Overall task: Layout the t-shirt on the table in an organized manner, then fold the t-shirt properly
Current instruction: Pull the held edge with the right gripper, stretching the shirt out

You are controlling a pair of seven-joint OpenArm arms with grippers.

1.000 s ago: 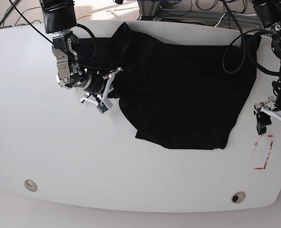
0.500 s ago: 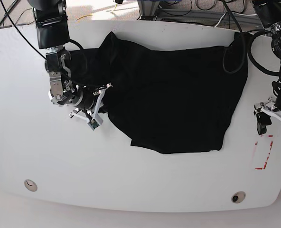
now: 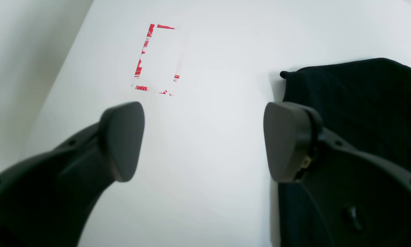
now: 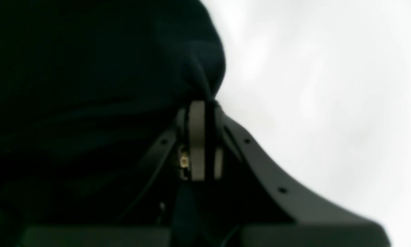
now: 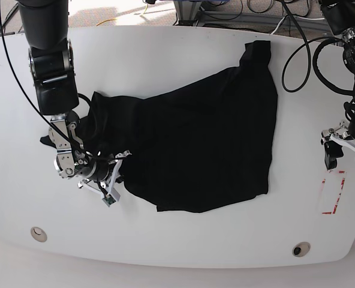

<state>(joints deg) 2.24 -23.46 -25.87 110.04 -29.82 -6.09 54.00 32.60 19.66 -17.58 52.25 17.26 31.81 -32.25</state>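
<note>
T-shirt (image 5: 201, 150), red tape rectangle (image 5: 333, 193) apart

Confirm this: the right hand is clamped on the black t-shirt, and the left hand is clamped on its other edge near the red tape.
Half right. The right hand is shut on the t-shirt. The left hand holds nothing: the left wrist view shows its fingers spread wide over the bare table, with the shirt's edge beside it and the red tape ahead.

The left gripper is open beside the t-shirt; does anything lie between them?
Nothing visible does. Only bare table separates the left gripper from the t-shirt, whose edge lies right beside one finger. The red tape mark is off to the other side.
</note>
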